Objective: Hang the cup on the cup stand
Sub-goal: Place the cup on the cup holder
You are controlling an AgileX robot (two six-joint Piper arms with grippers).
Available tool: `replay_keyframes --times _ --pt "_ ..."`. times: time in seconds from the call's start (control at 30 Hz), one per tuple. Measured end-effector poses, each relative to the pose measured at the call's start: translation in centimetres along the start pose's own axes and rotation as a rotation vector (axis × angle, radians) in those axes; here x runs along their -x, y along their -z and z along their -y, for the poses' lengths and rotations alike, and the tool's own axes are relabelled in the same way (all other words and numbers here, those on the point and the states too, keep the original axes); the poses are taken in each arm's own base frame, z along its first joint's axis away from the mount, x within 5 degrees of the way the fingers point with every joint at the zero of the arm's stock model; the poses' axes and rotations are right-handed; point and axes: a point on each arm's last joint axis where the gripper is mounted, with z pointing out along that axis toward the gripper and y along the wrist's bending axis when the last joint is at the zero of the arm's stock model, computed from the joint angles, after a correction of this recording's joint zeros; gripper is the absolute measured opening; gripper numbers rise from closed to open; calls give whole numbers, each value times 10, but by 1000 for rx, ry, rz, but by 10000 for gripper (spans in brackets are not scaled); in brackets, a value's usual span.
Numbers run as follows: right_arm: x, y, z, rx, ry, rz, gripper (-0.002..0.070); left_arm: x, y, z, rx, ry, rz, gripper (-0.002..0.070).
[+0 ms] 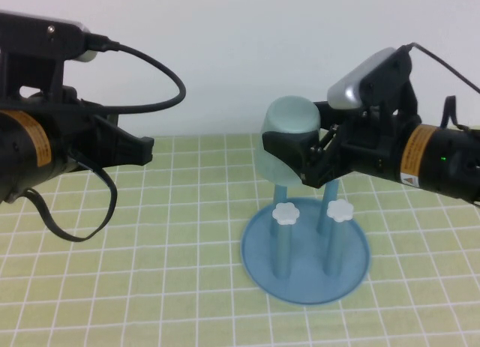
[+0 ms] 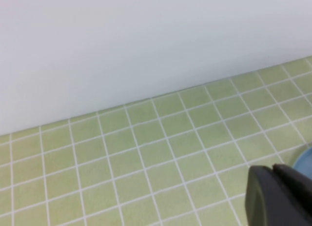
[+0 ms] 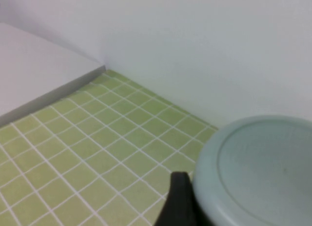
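Observation:
The pale mint-green cup (image 1: 289, 126) is upside down, base up, over the rear left post of the blue cup stand (image 1: 259, 268). My right gripper (image 1: 290, 151) is shut on the cup's side, above the stand. The two front posts show their white flower knobs (image 1: 286, 213); the rear left knob is hidden by the cup. In the right wrist view the cup's base (image 3: 263, 167) fills the corner beside one black finger (image 3: 178, 201). My left gripper (image 1: 146, 148) is shut and empty, raised at the left, far from the stand. It also shows in the left wrist view (image 2: 274, 173).
The table is covered by a green checked mat (image 1: 165, 242) against a white wall. A sliver of the blue stand base (image 2: 304, 162) shows in the left wrist view. A white panel (image 3: 39, 74) borders the mat in the right wrist view.

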Motion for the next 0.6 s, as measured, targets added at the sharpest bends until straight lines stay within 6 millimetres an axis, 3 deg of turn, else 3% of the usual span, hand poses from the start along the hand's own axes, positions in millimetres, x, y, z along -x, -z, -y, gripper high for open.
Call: replay_keyframes --times 0.6 --pt "-45 -33 13 1 16 -120 592 2 0 1 -11 24 17 0"
